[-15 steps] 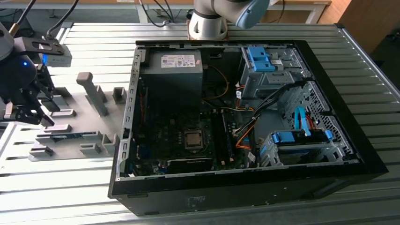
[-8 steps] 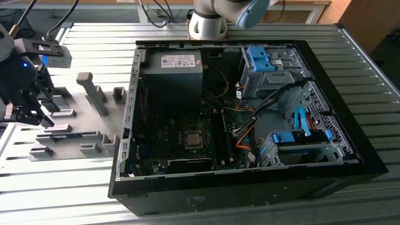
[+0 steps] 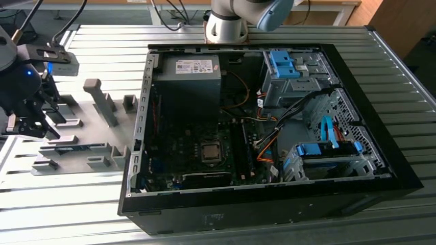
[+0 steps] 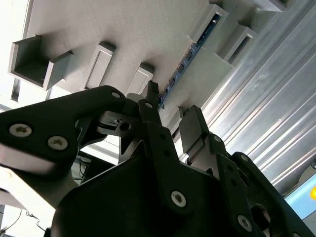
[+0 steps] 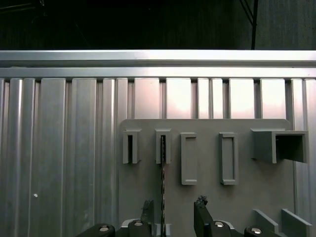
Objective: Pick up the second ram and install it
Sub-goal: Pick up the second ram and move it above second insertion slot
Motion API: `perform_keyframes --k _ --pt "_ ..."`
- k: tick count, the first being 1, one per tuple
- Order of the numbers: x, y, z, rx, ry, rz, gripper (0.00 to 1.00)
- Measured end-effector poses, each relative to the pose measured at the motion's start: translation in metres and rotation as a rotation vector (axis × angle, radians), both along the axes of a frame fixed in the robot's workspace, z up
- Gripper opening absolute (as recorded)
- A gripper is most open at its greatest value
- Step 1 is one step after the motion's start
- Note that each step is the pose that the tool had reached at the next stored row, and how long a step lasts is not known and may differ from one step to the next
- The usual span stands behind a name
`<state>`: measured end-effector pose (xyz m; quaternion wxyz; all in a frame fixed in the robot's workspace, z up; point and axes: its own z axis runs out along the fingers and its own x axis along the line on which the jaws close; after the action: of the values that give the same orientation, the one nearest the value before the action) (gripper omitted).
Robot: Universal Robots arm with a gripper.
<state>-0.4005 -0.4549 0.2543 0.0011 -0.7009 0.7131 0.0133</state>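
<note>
Two black fingers of the gripper stand spread, grasping nothing, above the grey holder plate. The second ram stands on its long edge in a slotted block, below the open fingers. It sits nearer one finger, with free room beside the other.
</note>
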Motion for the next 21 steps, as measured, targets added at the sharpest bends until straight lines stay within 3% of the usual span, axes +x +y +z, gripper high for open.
perform_keyframes --k 11,21 --pt "0.0 -0.0044 -0.0176 0.0 0.0 0.012 0.45" --pt "0.0 -0.005 -0.0226 -0.0004 -0.0002 0.013 0.45"
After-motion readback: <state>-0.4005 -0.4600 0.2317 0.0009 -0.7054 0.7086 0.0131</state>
